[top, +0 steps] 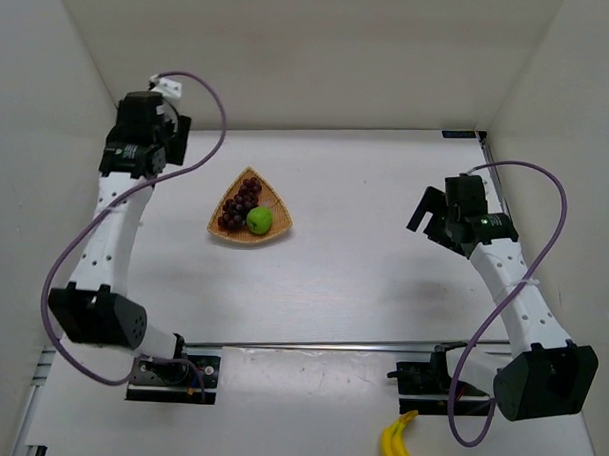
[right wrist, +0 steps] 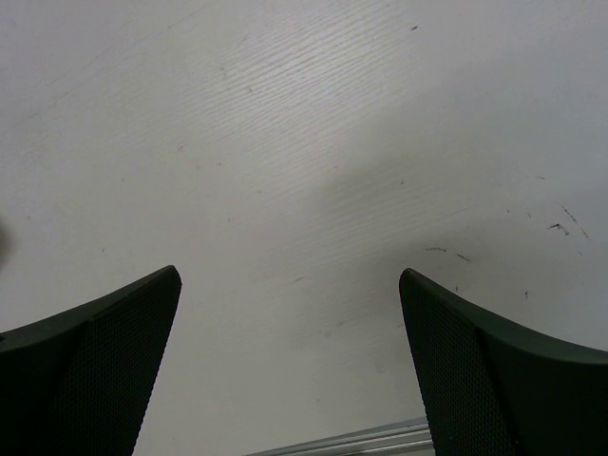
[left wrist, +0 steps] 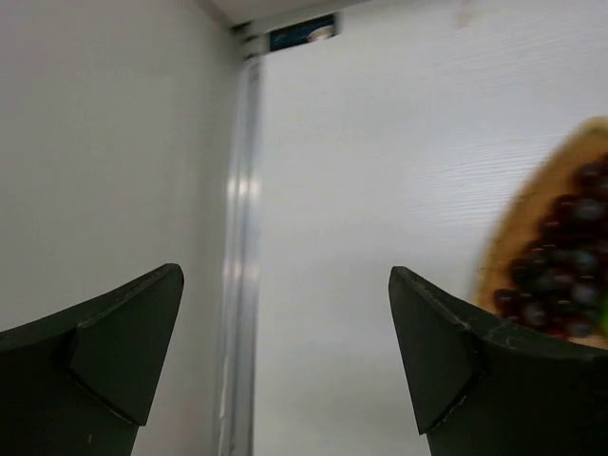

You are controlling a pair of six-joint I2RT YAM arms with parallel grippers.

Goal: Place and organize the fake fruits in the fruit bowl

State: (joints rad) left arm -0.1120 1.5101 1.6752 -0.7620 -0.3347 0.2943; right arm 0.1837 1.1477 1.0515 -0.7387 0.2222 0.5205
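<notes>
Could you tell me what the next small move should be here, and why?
Probably just draw both arms back toward their bases: the apple and grapes already lie side by side in the basket, and the left pincer and right pincer are open and empty.

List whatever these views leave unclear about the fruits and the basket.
- Wicker basket: left wrist view, blurred, cut by the right edge, partly behind a finger of the left pincer.
- Green apple: top view, too small to show its stem side.
- Grapes: top view, too small to count.
- Bananas: top view, cut off by the bottom edge.
</notes>
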